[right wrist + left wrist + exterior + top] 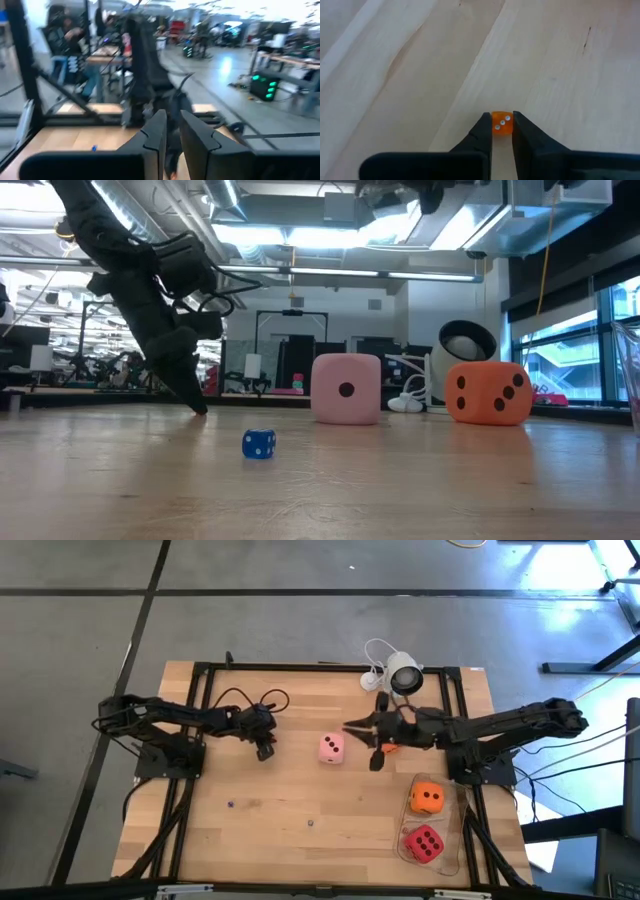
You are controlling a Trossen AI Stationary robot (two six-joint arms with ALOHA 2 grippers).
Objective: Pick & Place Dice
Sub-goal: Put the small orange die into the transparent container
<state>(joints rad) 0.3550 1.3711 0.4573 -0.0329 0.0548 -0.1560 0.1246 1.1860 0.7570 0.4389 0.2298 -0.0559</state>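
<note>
Beside pink die [332, 748]: left gripper [502, 131] closed on small orange die [502, 123].
Right gripper [381, 735]: jaws nearly closed, apparently empty.
Left to place: pink die.

pink die [332, 748] mid-table | two dice [427, 798] right, in tray [455, 858]

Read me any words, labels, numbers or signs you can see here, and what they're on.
No readable words, labels or numbers anywhere.
Only pips: three white ones on the small orange die in the left pincer.
One dark pip on the pink die, low view.
</note>
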